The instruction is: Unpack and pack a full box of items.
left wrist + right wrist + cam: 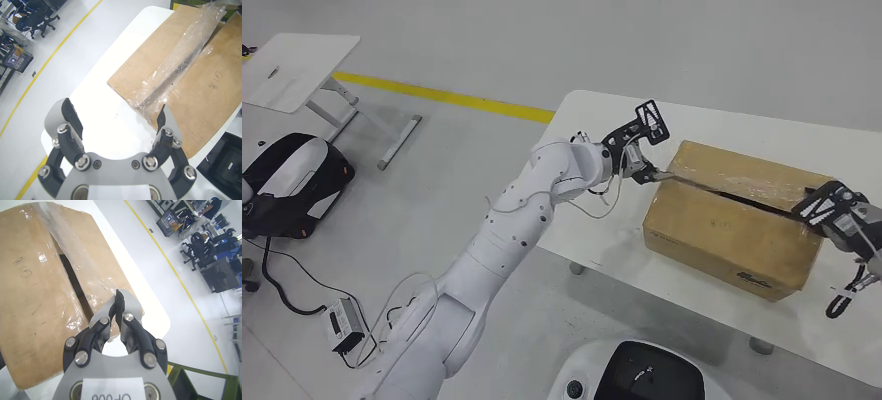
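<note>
Top view: cardboard box [732, 225] lies on the white table [587, 115], its top seam gaping slightly.
Tape [189, 49]: clear, thin, crinkled, tented up along the seam.
Left gripper [114, 105]: fingers spread, empty, just off the box's end.
Right gripper [115, 298]: pinched closed on the tape's other end.
Handling: box stiff, probably heavy. Tape sticky and may tear, so hold its loose end.

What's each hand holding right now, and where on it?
Right hand is shut on the clear tape, pinching its end at the edge of the cardboard box. Left hand is open, holding nothing.
</note>
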